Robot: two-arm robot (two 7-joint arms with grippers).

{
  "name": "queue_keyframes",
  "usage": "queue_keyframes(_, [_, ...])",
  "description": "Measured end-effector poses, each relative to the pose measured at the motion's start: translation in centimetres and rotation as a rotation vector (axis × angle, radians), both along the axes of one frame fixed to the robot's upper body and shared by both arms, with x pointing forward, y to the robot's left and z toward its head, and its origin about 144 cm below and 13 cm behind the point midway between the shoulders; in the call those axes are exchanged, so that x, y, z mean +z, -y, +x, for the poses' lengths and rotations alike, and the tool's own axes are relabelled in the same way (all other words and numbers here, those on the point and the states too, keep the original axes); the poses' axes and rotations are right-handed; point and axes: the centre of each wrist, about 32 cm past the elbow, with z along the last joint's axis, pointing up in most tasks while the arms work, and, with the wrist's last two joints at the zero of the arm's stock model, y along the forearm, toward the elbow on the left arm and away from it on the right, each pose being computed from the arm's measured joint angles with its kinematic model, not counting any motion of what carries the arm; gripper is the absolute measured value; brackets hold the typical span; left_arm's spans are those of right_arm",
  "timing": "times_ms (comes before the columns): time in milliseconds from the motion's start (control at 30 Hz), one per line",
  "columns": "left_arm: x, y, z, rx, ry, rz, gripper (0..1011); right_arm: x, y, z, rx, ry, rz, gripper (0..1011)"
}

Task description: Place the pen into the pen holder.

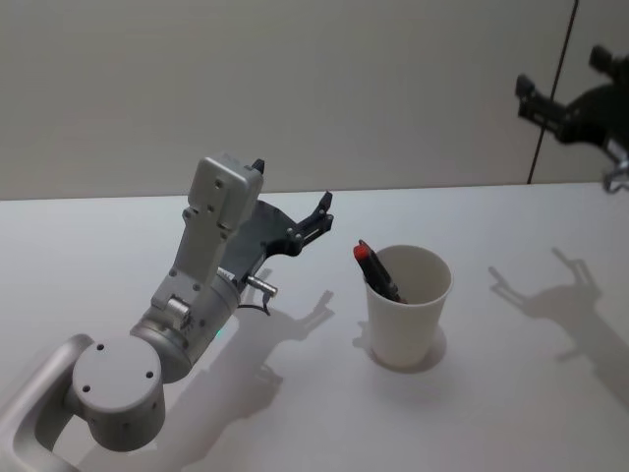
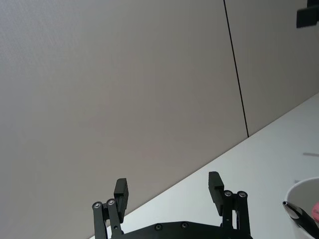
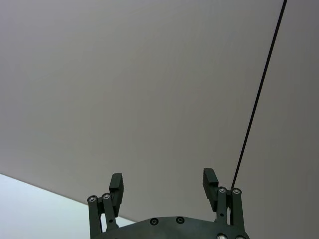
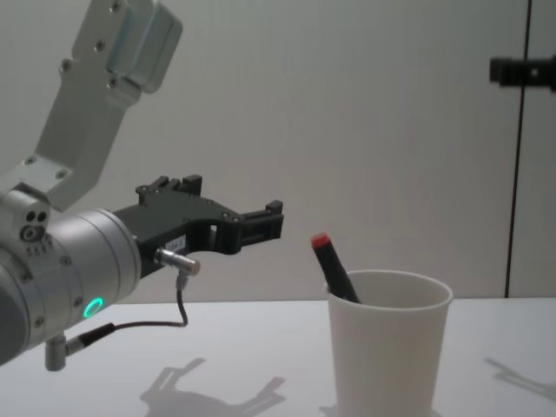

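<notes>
White pen holder holds pens leaning; left claw wide; right claw wide.

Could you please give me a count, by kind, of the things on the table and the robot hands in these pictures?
Pens: 2, both standing inside the cup.
Cups: 1, the pen holder upright on the table.
Robot hands: 2, the left hand open beside the cup, the right hand open, raised away from it.
Total: 5
</notes>
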Motion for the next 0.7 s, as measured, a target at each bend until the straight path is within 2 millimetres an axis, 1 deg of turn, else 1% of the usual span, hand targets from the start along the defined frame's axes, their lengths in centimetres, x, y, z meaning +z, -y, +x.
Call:
queue_keyframes(167, [0.0,0.0,0.0,0.001,0.0,0.0,1001,-1.7,-0.4,-0.6,-0.001,-0.013,0.015,1002])
queue_keyframes(267, [0.0,0.0,0.0,0.001,0.0,0.0,1001,-3.2,-0.8,-1.1,-0.002,-0.025,0.028,1002])
queue_keyframes(300, [0.0,0.0,0.0,0.001,0.0,0.0,1001,-3.2,-0.8,-1.1,-0.002,-0.025,0.028,1001])
queue_keyframes(500, [0.0,0.0,0.0,0.001,0.0,0.0,1001,-5.7,-1.4,-2.3,-0.005,-0.046,0.05,1002])
queue_keyframes(700, [0.0,0.0,0.0,0.001,0.0,0.0,1001,-7.5,-1.9,-3.3,-0.01,-0.063,0.066,1001])
